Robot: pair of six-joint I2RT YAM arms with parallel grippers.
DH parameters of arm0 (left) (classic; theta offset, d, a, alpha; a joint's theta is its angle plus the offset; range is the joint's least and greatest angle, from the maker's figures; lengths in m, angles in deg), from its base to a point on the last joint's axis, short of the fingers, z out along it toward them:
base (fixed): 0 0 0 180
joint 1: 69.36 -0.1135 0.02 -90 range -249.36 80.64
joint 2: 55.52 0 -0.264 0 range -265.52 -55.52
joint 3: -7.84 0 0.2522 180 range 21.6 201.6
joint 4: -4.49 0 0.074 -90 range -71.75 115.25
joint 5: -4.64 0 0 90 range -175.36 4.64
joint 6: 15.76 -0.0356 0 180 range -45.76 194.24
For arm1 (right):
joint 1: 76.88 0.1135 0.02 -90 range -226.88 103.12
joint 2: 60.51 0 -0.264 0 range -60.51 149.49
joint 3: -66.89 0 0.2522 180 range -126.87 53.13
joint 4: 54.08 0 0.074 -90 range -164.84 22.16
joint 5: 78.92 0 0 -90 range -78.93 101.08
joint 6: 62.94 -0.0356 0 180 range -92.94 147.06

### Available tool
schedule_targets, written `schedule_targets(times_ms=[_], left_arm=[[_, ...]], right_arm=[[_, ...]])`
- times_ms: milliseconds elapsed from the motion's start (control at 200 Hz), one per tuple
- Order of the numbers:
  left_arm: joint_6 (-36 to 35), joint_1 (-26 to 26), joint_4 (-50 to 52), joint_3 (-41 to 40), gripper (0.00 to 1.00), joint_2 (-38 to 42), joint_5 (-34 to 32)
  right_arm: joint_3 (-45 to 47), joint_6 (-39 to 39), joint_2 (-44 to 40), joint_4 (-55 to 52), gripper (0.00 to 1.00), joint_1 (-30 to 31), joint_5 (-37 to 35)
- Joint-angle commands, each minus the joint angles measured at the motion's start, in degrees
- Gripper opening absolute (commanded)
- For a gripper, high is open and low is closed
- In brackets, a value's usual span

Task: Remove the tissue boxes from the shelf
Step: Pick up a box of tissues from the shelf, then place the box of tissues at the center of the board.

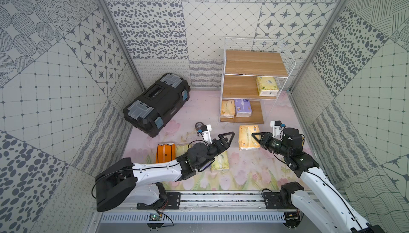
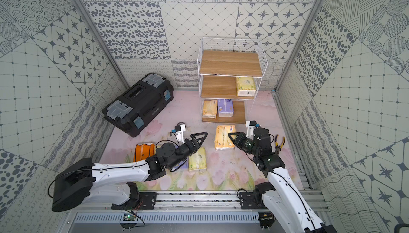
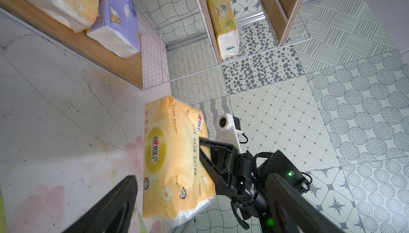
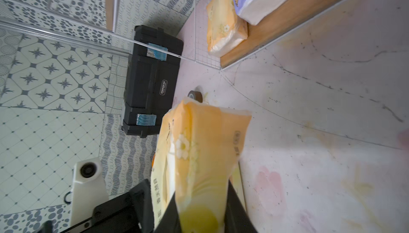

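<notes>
1. Two grippers: your right gripper (image 1: pixel 255 137) is clamped on the held yellow-orange pack (image 1: pixel 246 135); your left gripper (image 1: pixel 228 141), at its 9 o'clock, stands wide apart, empty.
2. At 12 o'clock the shelf (image 1: pixel 254 62) carries a yellow-green pack (image 1: pixel 266 85) mid-tier, a purple pack (image 1: pixel 243 107) and a pale orange pack (image 1: pixel 228 109) on the bottom board.

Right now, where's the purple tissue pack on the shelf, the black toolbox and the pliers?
purple tissue pack (image 1: pixel 243 107): in a top view, its top face.
black toolbox (image 1: pixel 156 101): in a top view, its lid.
pliers (image 2: pixel 279 142): in a top view, its middle.
</notes>
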State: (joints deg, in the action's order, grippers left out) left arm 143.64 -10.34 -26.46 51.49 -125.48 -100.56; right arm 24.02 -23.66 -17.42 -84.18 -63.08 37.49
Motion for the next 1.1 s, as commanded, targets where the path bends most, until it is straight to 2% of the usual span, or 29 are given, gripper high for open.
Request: schedule_targets(times_ms=[0,145,370,731,796,906,946,1006,1096], left_arm=[[-9.9,0.1,21.0,-0.8,0.96,10.0,-10.3],[-10.2,0.1,29.3,-1.2,0.96,15.8,-14.1],[-5.8,-0.8,42.3,-0.3,0.95,19.6,-17.1],[-2.7,-2.6,42.3,-2.1,0.95,20.2,-14.7],[-2.2,-2.9,42.4,-2.2,0.95,20.0,-14.1],[-1.3,-3.3,42.4,-2.4,0.95,19.6,-13.3],[-1.2,-3.5,42.3,-2.3,0.95,19.4,-13.0],[-1.2,-3.7,42.3,-2.3,0.95,19.2,-12.7],[-1.2,-3.8,42.0,-2.2,0.95,18.8,-12.2]], right_arm=[[-1.6,6.9,2.0,-6.1,0.10,0.0,-0.5],[-1.3,8.8,6.8,-6.7,0.10,1.6,1.3],[-0.1,10.6,13.5,-4.0,0.12,7.4,-3.5],[2.7,6.8,24.0,11.0,0.13,14.6,-2.9],[3.2,5.9,25.3,12.9,0.20,15.2,-2.9],[3.3,4.8,25.4,9.6,0.53,15.2,-8.1],[3.0,4.9,24.4,6.6,0.61,15.2,-11.6],[2.6,4.9,22.4,2.1,0.68,15.0,-17.2],[2.3,5.6,18.5,-3.4,0.70,14.8,-22.8]])
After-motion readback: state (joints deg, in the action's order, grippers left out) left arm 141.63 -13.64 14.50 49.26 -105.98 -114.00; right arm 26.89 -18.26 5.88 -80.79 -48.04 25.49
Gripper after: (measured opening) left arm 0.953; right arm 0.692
